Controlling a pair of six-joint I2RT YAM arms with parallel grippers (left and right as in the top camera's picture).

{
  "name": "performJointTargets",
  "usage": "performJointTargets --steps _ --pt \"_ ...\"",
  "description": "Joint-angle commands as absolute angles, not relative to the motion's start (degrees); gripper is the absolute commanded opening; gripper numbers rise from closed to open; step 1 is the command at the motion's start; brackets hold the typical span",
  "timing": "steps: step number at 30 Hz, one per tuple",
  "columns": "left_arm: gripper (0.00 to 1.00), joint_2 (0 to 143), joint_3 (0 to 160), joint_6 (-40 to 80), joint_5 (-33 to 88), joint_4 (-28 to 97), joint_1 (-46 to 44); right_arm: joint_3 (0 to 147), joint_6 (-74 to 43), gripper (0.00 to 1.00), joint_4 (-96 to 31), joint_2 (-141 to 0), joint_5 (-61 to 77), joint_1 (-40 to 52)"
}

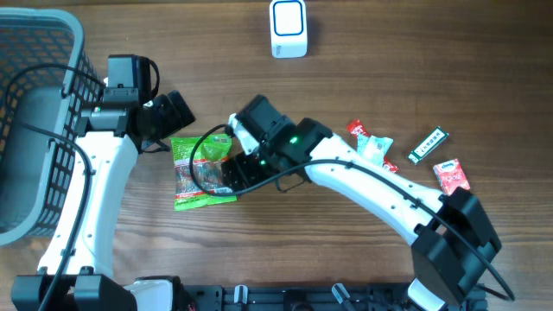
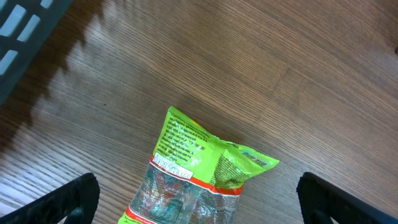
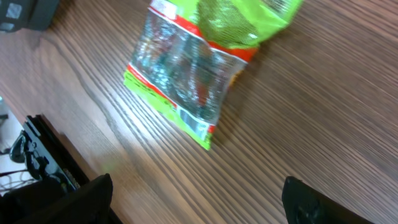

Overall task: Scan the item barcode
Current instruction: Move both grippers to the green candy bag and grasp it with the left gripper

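1. A green snack bag (image 1: 200,175) lies flat on a wooden table, with both robot arms gathered over it.
2. The left gripper (image 2: 205,202) stands wide apart and empty. The bag's crumpled green end sits just ahead of it, centred in the gap between its fingers (image 2: 68,199).
3. The right gripper (image 3: 202,205) is also spread wide and holds nothing. The bag lies ahead of its fingertips and apart from them, angled up toward the right.
4. The bag looks like thin glossy film with a clear window over loose contents. It is probably light, soft and crinkly, and likely slippery under a shallow pinch.
5. The middle is puffed and would likely shift or crush. The flat sealed ends look like the better place to take hold, and the end nearest the left gripper is already bunched.
6. A small white patch near the bag's lower edge, closest to the right gripper, may be the barcode, but it is too blurred to confirm. A grip should leave it uncovered.
7. A white scanner (image 1: 288,28) stands well beyond both grippers at the far table edge.
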State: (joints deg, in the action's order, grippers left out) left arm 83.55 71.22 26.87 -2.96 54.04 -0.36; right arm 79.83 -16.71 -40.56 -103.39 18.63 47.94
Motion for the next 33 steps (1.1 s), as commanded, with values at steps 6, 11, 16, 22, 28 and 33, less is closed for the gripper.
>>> performJointTargets --steps 6,11,16,22,28,33 --pt "1.0 82.9 71.2 27.4 2.5 54.9 -0.2 79.2 -19.7 0.88 -40.1 -106.6 16.3 48.4" --pt "0.04 83.3 70.7 28.7 1.5 57.8 -0.3 79.2 -19.6 0.85 -39.5 -106.7 16.3 48.3" --pt "0.04 83.4 60.4 34.0 2.1 59.1 -0.9 79.2 -21.6 0.85 -40.2 -106.4 16.4 44.0" --pt "0.04 83.4 45.9 38.5 2.1 47.9 -3.2 79.2 -18.8 0.98 -40.5 -106.4 22.3 39.0" --pt "0.04 83.4 41.2 39.9 3.1 38.0 -3.9 79.2 -18.0 0.98 -41.2 -106.4 21.8 39.1" --pt "0.04 84.7 41.0 39.9 6.4 33.1 -9.5 79.2 -18.0 0.98 -41.4 -106.4 20.8 39.0"
